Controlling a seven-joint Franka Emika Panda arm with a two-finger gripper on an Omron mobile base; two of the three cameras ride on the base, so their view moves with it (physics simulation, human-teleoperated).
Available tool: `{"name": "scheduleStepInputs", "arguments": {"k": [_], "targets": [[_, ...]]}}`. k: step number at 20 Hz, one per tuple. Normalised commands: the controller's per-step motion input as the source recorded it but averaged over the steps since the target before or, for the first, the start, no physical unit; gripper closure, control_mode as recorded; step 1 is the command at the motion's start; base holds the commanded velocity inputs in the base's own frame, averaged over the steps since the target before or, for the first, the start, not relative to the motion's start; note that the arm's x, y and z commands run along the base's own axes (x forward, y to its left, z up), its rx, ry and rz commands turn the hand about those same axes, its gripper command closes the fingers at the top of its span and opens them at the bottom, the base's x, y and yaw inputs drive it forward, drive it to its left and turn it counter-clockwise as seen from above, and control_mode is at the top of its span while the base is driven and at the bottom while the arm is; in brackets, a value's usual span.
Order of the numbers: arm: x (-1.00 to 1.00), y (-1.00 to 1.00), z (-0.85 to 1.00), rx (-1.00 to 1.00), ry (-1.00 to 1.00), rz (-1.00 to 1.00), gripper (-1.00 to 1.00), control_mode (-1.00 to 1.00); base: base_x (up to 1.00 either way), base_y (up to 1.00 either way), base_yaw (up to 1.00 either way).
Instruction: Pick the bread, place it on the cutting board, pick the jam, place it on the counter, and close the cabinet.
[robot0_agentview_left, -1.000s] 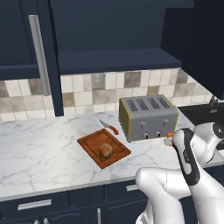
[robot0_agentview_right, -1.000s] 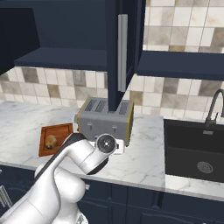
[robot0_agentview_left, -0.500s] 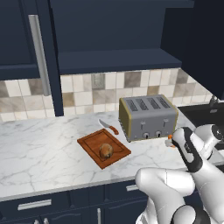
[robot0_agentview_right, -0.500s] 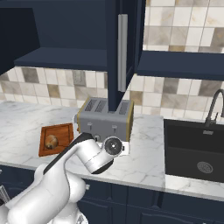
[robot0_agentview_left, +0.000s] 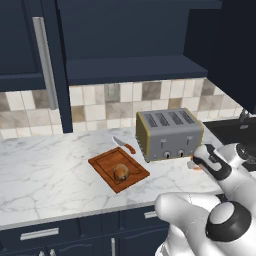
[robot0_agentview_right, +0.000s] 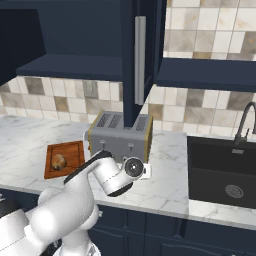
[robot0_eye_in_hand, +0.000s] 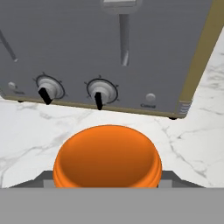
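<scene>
The bread is lying on the cutting board, a little toward the board's front corner, with bare wood showing on all sides of it. The board is sitting at an angle on the counter, roughly midway between the front edge and the tiled wall, and a knife with a reddish handle is resting just off its back corner. A wide stretch of bare marble is running from the board toward the left end of the counter.

The toaster is standing just right of the board, back from the front edge. In the hand view the jam is sitting between the gripper fingers, its orange round body pressed on both sides by the grey fingers, so the fingers are gripping the pot. It is facing the toaster's dial side, with a strip of open marble lying between pot and toaster. In the left base view a sliver of orange is showing beside the wrist, low over the counter in front of the toaster's right end.

The cabinet door is standing open, its edge and long silver handle hanging above the toaster. The sink is lying at the counter's right end.
</scene>
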Motion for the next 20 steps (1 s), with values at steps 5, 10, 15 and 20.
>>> {"name": "scheduleStepInputs", "arguments": {"k": [5,10,15,20], "targets": [[0.13,-0.10,-0.24,0.00,0.03,0.00,1.00,-1.00,0.00,0.00,0.00],[0.02,-0.06,-0.20,0.00,0.01,0.01,1.00,-1.00,0.00,0.00,0.00],[0.04,0.00,-0.20,0.00,0.00,0.00,1.00,-1.00,0.00,0.00,0.00],[0.14,0.00,-0.22,0.00,0.00,0.00,1.00,-1.00,0.00,0.00,0.00]]}}
